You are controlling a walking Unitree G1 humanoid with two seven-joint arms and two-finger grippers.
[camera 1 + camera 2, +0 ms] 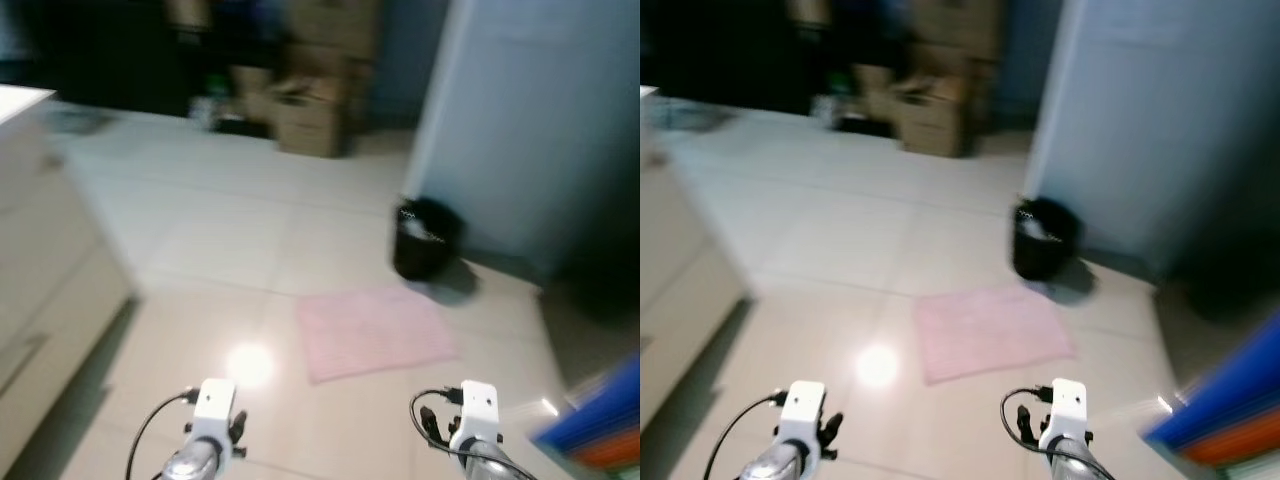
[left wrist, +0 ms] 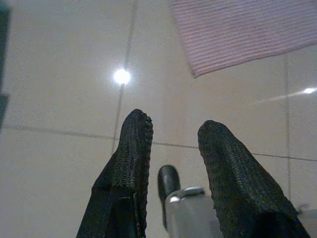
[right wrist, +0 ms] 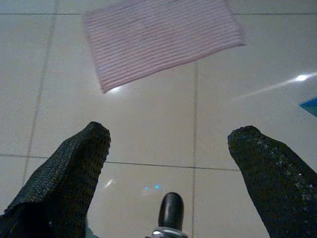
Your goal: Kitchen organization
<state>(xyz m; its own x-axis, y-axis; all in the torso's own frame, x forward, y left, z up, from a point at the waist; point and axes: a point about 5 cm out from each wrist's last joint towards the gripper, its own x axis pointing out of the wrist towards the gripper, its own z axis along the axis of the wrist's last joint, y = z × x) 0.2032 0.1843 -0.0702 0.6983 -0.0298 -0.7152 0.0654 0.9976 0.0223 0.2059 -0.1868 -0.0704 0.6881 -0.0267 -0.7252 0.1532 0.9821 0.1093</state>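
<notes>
Currently left gripper narrowly parted, right gripper spread wide, both empty over tiled floor near pink mat.

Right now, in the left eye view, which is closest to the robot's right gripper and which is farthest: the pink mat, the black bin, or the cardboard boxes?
From the right gripper, low on the right:
1. Pink mat, on the floor just ahead, a bit to its left.
2. Black bin, beyond the mat, by the grey wall.
3. Cardboard boxes, far back across the room, blurry.
</notes>
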